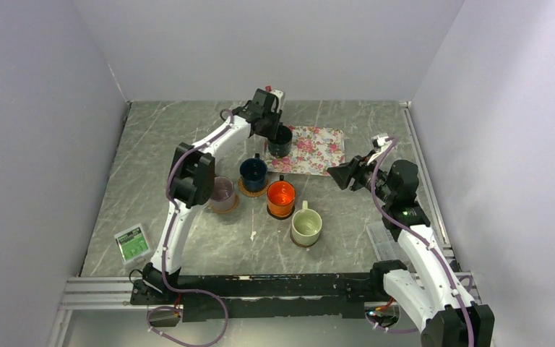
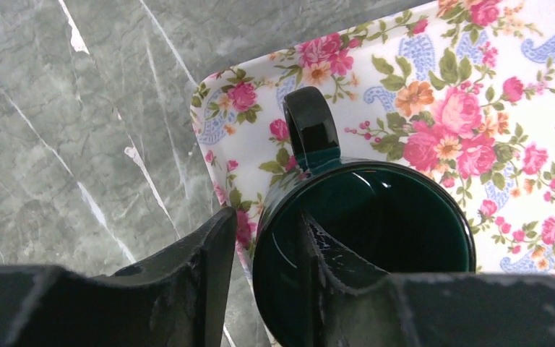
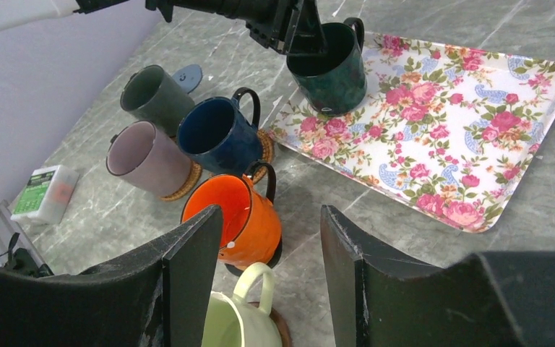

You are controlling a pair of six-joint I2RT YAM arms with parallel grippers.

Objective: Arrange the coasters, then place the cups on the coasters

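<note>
L gripper (image 2: 266, 220) jaws apart astride green mug (image 2: 376, 217) rim, mug on floral mat (image 2: 520, 144); R gripper (image 3: 271, 217) apart, empty.

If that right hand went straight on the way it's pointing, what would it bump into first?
Probably the orange mug, which sits just ahead of the right hand; depth is hard to judge.

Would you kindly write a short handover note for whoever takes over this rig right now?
Left gripper: astride the green mug's wall at the floral mat's edge; grip unclear.
Right gripper: open, empty.
Done: mauve mug, navy mug, orange mug, cream mug on coasters.
Unclear: what the grey mug stands on.
Left: green mug onto the bare grey-blue coaster.
</note>
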